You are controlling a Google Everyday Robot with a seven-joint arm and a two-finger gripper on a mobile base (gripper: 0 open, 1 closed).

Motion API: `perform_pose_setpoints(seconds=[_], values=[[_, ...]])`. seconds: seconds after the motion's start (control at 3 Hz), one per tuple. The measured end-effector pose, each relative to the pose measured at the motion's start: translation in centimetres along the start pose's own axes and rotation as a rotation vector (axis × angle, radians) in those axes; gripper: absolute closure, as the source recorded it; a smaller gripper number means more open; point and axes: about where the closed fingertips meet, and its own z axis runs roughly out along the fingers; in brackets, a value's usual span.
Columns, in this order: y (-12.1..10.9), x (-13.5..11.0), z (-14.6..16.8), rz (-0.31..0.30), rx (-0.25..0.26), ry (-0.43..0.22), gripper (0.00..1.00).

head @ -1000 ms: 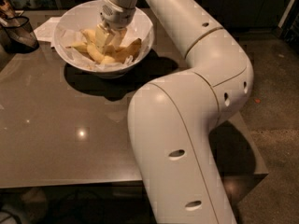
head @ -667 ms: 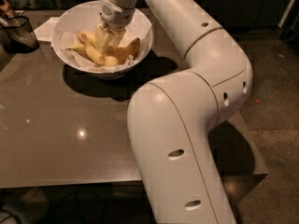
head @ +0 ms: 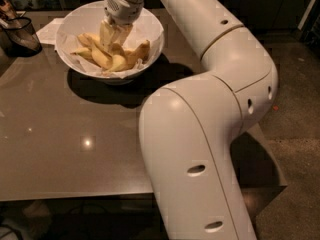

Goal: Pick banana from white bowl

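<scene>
Your gripper (head: 114, 36) is down inside the white bowl (head: 152, 30), right on top of the pile of bananas (head: 103, 59). You cannot tell from here whether it is parted or closed on anything. The bananas lie on crinkled white paper, and one banana (head: 140, 51) leans against the bowl's right wall. The bowl sits near the far edge of the bench (head: 60, 134). A dark mesh basket (head: 20, 35) stands at the far left corner, with a white napkin (head: 49, 30) between it and the bowl. The arm (head: 215, 129) reaches in from the near right.
</scene>
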Motion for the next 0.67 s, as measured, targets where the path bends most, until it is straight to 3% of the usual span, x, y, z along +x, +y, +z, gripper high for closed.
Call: perform_pose_setpoints(seconds=[0.67], values=[[1.53, -0.94, -2.24, -0.076, 0.013, -0.035, 1.0]])
